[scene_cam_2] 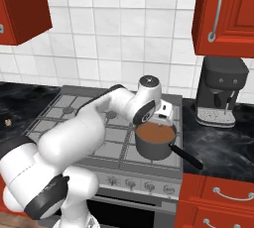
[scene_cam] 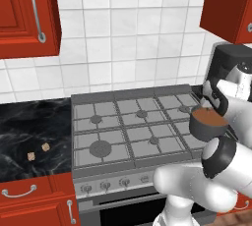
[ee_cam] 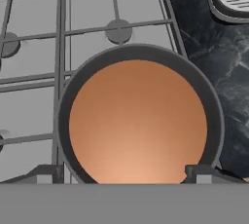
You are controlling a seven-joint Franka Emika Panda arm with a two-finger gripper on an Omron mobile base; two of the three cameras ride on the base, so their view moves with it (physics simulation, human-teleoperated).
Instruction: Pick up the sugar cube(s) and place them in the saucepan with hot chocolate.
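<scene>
Two sugar cubes [scene_cam: 38,151] lie well left of the saucepan [ee_cam: 141,121]; gripper [ee_cam: 124,175], jaws apart and empty above it, risks dipping into liquid.

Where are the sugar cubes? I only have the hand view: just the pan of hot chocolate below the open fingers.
Observer: Two tan sugar cubes lie on the black counter left of the stove.
Operator: Which way does the pan's handle point?
Observer: The saucepan has its handle pointing toward the stove's front right corner.
Operator: And that tray at my top right?
Observer: It belongs to a black coffee machine standing right of the stove.
</scene>
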